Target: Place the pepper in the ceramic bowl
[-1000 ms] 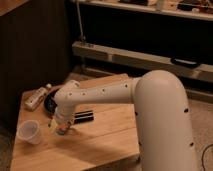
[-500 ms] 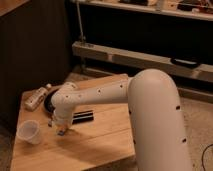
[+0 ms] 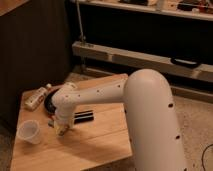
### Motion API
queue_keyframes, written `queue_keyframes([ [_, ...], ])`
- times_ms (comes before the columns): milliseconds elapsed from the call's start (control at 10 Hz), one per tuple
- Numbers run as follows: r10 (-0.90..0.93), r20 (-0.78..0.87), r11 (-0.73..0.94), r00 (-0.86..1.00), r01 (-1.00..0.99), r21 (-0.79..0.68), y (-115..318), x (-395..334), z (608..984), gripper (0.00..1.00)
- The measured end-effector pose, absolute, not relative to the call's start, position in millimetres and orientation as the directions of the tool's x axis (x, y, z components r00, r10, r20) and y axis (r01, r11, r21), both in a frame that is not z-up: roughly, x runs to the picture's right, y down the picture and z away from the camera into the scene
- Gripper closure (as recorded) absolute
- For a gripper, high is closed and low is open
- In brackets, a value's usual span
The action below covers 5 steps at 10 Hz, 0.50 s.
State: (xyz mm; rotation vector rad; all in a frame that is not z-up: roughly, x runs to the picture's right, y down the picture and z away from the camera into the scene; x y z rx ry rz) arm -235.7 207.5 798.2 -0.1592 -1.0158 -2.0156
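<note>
Claw is hovering at bowl's 5 o'clock, grip untellable; releasing here is risking pepper landing on the surface.

Arm stretched over wooden table, gripper low near the cup.
White arm reaches from right to left across the wooden table. The gripper points down close to the tabletop, just right of a clear plastic cup standing upright. The black ceramic bowl sits behind the wrist, partly hidden. A bottle lies on its side beside the bowl at back left. A flat black object lies right of the gripper.
</note>
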Motion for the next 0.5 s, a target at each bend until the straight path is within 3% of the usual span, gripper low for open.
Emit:
queue_keyframes([
  [300,-0.642,0.450,-0.306,-0.621,0.745,0.593,208,-235,809,0.43],
  [500,-0.652,0.444,-0.302,-0.615,0.748,0.592,206,-236,812,0.60],
])
